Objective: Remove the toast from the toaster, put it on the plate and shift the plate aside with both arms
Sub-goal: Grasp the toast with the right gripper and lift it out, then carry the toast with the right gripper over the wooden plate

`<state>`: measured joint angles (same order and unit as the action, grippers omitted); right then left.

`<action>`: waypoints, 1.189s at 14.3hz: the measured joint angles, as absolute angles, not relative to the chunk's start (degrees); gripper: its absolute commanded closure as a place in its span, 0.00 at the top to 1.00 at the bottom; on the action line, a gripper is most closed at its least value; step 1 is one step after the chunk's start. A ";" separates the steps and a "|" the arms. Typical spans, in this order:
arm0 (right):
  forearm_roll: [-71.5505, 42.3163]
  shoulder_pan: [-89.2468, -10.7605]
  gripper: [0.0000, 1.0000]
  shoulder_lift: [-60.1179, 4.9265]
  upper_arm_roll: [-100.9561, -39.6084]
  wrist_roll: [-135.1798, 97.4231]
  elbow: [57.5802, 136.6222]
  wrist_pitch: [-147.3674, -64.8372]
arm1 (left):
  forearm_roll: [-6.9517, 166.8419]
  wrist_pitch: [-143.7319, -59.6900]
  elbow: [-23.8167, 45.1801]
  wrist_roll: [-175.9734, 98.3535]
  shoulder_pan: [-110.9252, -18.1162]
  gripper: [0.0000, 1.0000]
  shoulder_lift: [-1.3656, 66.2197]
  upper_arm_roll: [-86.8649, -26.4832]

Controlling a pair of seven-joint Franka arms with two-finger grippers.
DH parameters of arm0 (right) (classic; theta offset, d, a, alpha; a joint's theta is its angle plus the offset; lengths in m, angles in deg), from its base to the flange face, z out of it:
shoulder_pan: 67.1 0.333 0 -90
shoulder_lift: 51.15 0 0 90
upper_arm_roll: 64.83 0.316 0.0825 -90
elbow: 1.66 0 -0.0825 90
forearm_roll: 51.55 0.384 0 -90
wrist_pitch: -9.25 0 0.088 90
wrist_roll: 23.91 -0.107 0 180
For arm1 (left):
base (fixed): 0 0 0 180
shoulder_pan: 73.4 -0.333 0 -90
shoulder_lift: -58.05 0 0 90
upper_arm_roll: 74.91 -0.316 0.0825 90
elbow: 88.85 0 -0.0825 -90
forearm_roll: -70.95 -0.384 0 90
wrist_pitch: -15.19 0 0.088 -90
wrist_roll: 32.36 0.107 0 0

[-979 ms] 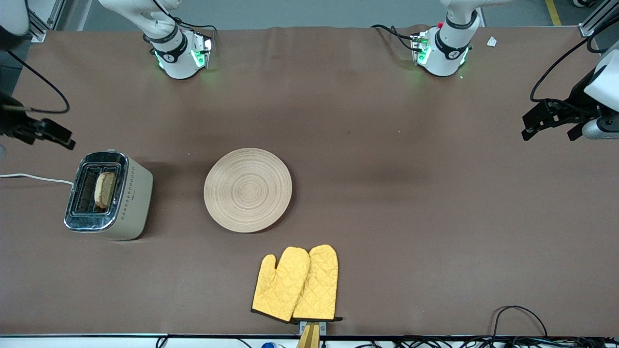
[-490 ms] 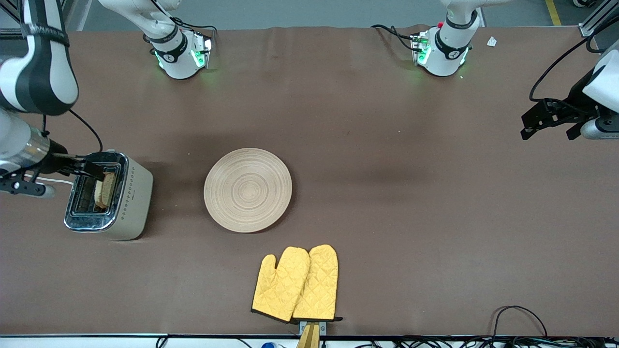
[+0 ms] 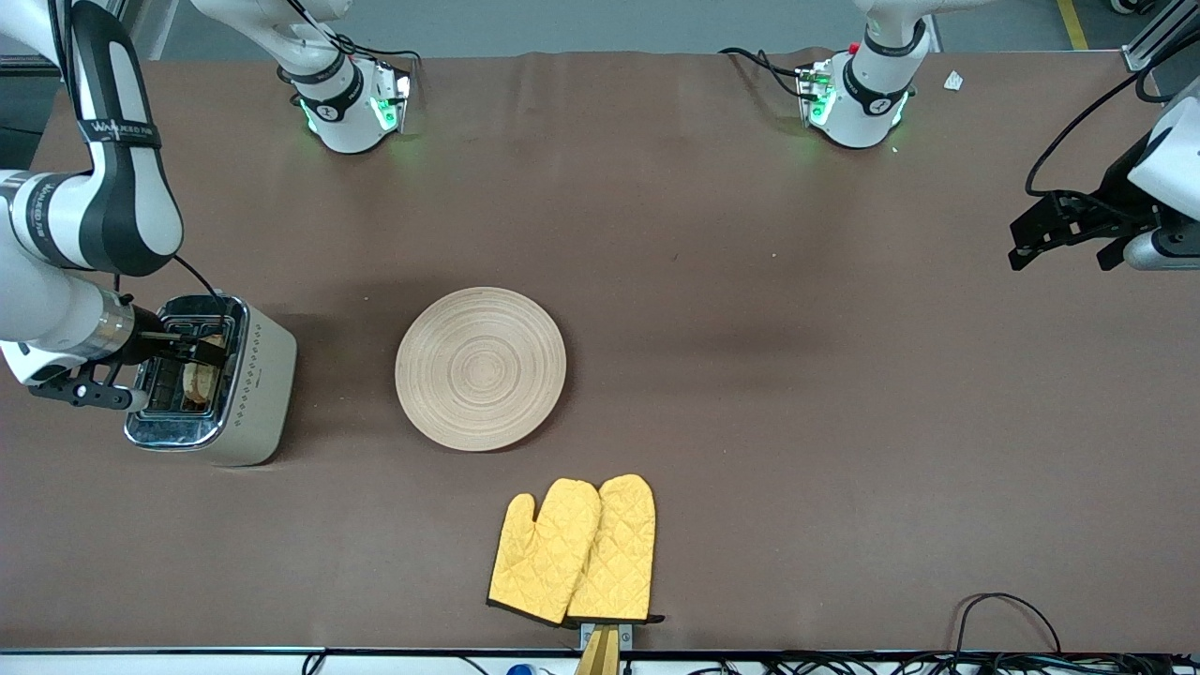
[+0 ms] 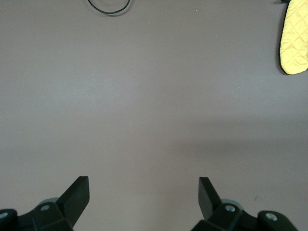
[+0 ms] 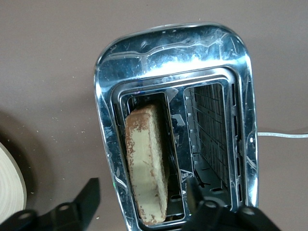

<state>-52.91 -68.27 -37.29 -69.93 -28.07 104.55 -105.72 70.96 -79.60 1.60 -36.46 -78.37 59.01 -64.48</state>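
The toast (image 5: 147, 163) stands on edge in one slot of the toaster (image 5: 173, 57), at the right arm's end of the table; it also shows in the front view (image 3: 197, 382). My right gripper (image 5: 143, 197) is open just above the toaster (image 3: 258, 375), with one finger on each side of the toast and not touching it. It shows in the front view (image 3: 199, 347) too. The round beige wooden plate (image 3: 480, 367) lies bare mid-table, beside the toaster; its edge shows in the right wrist view (image 5: 12, 180). My left gripper (image 3: 1064, 239) is open and empty, waiting over bare table at the left arm's end, as the left wrist view (image 4: 143, 192) shows.
Two yellow quilted oven mitts (image 3: 574, 551) lie near the table's front edge, nearer the camera than the plate; one tip shows in the left wrist view (image 4: 293, 38). A white cord (image 3: 66, 344) runs from the toaster off the table's end.
My right arm has swung in from the table's end and come down over the toaster, bringing its open gripper around the toast. The left arm has barely moved.
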 measured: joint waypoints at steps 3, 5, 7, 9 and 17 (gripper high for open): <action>-52.91 -68.28 0.00 -37.21 -69.93 -28.00 104.54 -106.44 | 70.96 -79.24 1.60 -36.46 -78.38 1.00 59.00 -64.48; -52.91 -68.38 0.00 -37.12 -69.95 -27.95 104.52 -106.79 | 70.96 -79.22 1.60 -36.46 -78.40 1.00 59.00 -64.48; -52.91 -68.51 0.00 -37.11 -69.98 -27.71 103.80 -106.60 | 70.96 -79.21 1.60 -36.46 -78.40 1.00 59.00 -64.48; -52.91 -68.56 0.00 -37.16 -70.09 -27.09 100.77 -102.52 | 70.96 -79.17 1.60 -36.46 -78.40 1.00 59.00 -64.48; -46.39 -67.09 0.00 -39.75 -66.56 -28.67 79.14 -75.34 | 70.96 -79.03 1.60 -36.46 -78.42 1.00 58.99 -64.48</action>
<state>-46.39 -67.09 -39.75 -66.56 -28.67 79.14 -75.34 70.96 -79.03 1.60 -36.46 -78.42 58.99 -64.48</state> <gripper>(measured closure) 0.912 0.000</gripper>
